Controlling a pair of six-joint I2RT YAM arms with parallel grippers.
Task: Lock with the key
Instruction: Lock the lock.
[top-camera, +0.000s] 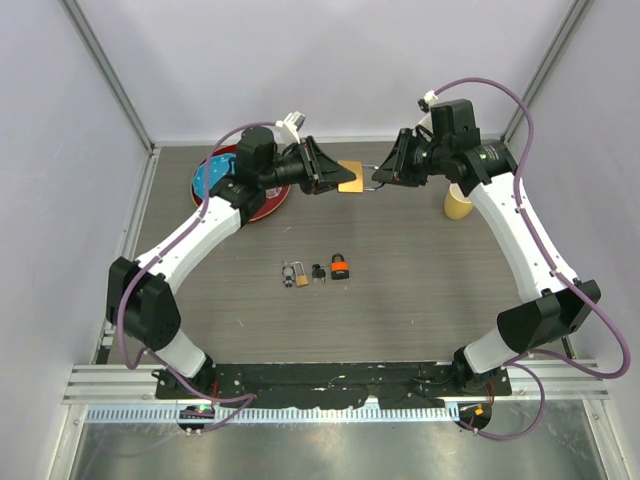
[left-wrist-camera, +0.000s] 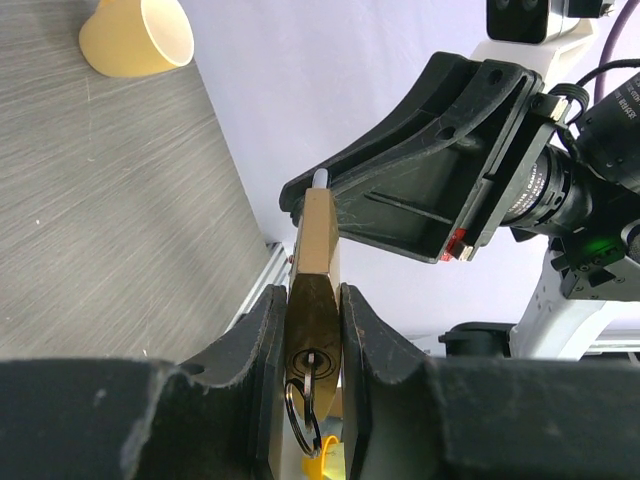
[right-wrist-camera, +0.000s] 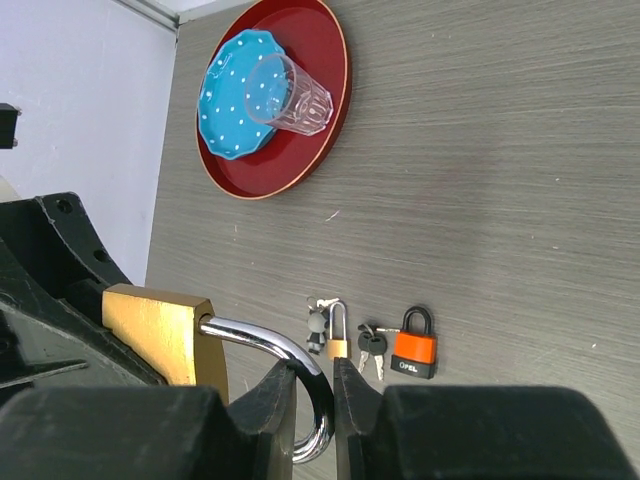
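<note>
A large brass padlock (top-camera: 351, 176) is held in the air between my two grippers, above the back of the table. My left gripper (top-camera: 326, 172) is shut on its brass body (left-wrist-camera: 313, 300). A key (left-wrist-camera: 309, 372) with a ring sits in its keyhole, facing the left wrist camera. My right gripper (top-camera: 384, 170) is shut on the padlock's chrome shackle (right-wrist-camera: 300, 370). In the right wrist view the shackle curves out of the brass body (right-wrist-camera: 160, 330) and down between the fingers.
A small brass padlock (top-camera: 300, 275) with keys, black-headed keys (top-camera: 319, 272) and an orange padlock (top-camera: 341, 267) lie mid-table. A red plate (top-camera: 268, 200) with a blue dish and a glass (right-wrist-camera: 290, 92) sits back left. A beige cup (top-camera: 458, 203) stands back right.
</note>
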